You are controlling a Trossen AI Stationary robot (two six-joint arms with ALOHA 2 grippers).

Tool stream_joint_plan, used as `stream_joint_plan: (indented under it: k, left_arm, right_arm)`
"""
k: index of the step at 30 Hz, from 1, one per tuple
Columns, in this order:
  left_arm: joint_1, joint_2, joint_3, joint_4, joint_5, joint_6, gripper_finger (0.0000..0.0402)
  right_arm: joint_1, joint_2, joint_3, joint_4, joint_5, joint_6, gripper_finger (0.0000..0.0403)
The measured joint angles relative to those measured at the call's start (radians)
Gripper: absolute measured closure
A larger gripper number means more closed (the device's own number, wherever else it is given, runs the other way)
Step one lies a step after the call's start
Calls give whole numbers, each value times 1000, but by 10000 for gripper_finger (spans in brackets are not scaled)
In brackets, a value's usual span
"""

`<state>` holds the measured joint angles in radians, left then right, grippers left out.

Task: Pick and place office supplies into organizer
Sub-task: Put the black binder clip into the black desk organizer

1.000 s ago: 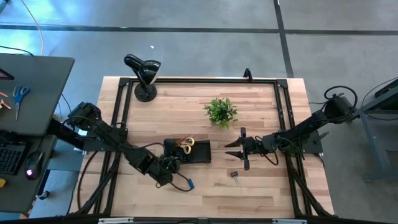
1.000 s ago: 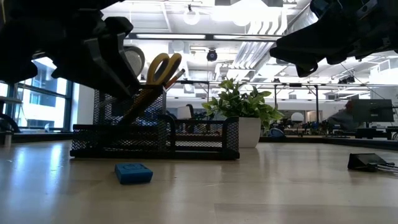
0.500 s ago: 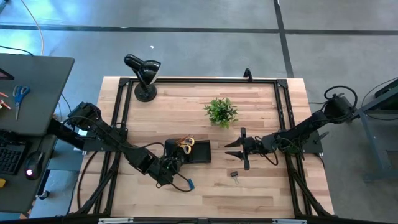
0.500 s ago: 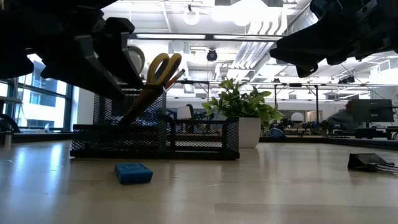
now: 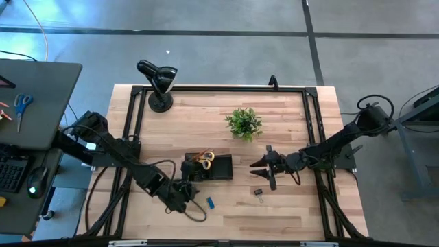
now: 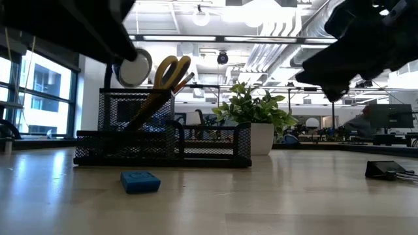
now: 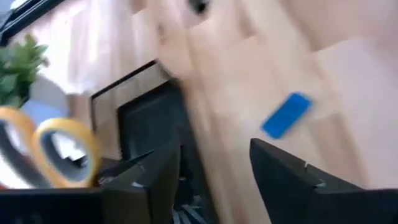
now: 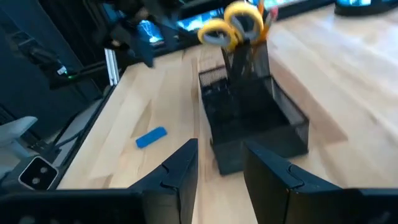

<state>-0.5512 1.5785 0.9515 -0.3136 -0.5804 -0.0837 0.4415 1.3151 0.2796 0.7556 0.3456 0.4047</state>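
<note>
Wooden tabletop [image 5: 288, 213]: mesh organizer [image 5: 208, 167] at centre holds yellow-handled scissors [image 5: 205, 157]; blue eraser [image 5: 210, 202] and binder clip [image 5: 258, 194] lie loose nearby. Left hand [image 5: 184, 195], open and empty, beside organizer; right hand [image 5: 264, 167], parted and empty, near potted plant [image 5: 243, 123]; lamp [image 5: 159, 84] behind.

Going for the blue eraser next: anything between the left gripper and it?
Nothing visible. The blue eraser lies alone on bare wood just past the left gripper, in front of the organizer.
</note>
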Motion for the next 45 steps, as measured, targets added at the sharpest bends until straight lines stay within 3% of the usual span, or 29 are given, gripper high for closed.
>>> stream_joint_plan:
  k: [4,8,15,22,25,29,36,40,45]
  left_arm:
    - [-40,-1,0,-14,33,15,250]
    - [-46,-1,-1,-5,140,6,285]
    - [-47,-26,-87,159,266,3,343]
    - [-99,-135,-225,342,255,-8,389]
    - [-118,-175,-301,493,253,14,399]
    - [-123,-199,-419,743,287,62,394]
    - [-122,-198,-538,948,305,87,366]
    - [-122,-198,-567,1040,327,115,344]
    - [-122,-198,-570,1081,330,141,306]
  right_arm:
    - [76,9,35,-73,99,44,286]
    - [132,50,172,-242,194,43,286]
    - [160,150,505,-733,295,112,286]
    - [200,198,764,-1157,355,380,286]
    - [212,225,830,-1286,323,544,286]
    - [217,307,894,-1433,180,730,286]
    - [213,478,978,-1616,-55,964,280]
    - [203,517,997,-1626,-118,1013,252]
    - [174,520,997,-1637,-118,1057,191]
